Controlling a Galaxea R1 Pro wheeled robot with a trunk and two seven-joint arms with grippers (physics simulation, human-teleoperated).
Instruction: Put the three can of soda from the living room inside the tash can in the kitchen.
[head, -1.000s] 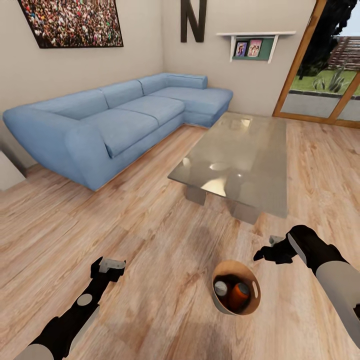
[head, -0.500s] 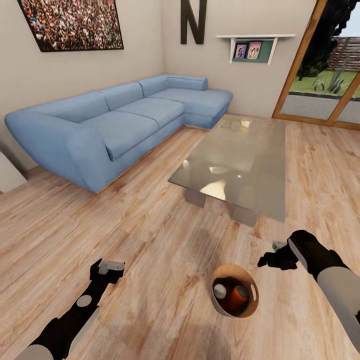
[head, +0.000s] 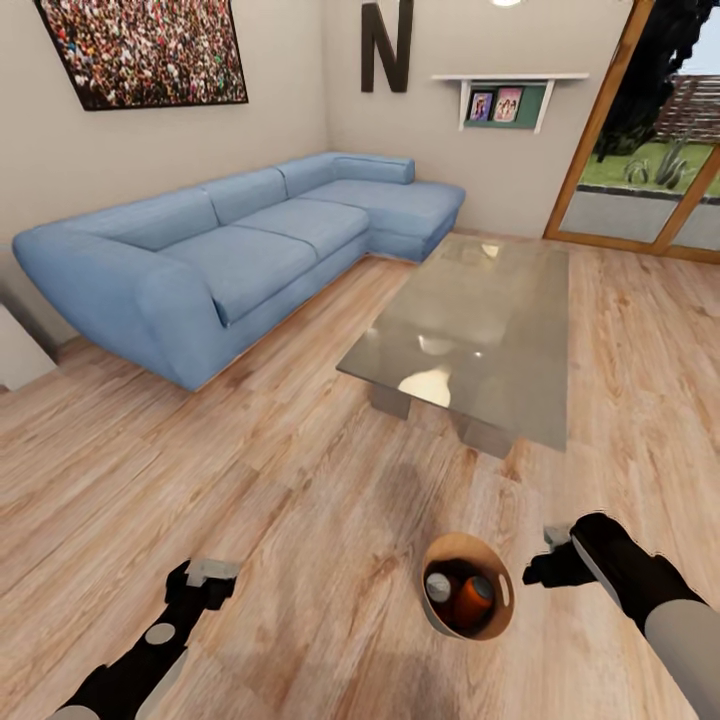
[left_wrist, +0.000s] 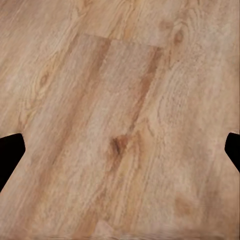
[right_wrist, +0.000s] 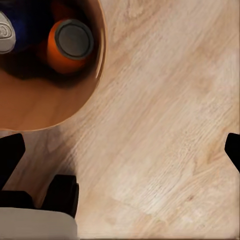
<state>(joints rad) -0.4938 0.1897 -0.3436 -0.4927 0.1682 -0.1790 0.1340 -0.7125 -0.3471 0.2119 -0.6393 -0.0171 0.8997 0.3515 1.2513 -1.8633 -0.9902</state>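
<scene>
Round, wood-lined tash can (head: 466, 585) on plank floor (head: 300, 500) holds orange can (right_wrist: 70, 45); beside it, right hand (head: 548, 570) and left hand (head: 200, 580) gape empty.

Wood-plank floor (head: 300, 480), pale brown with knots, is seen throughout; the same grain is seen in the left wrist view (left_wrist: 120, 145). A long blue corner sofa (head: 230, 250) is set along beige walls (head: 290, 90). A low glass table (head: 480, 310) is placed just beside the sofa's short end. A crowd picture (head: 140, 50) and a black letter N (head: 387, 45) are hung above. A white shelf with two small photos (head: 497, 100) is fixed near a wood-framed glass door (head: 640, 130), through which grass is seen.
</scene>
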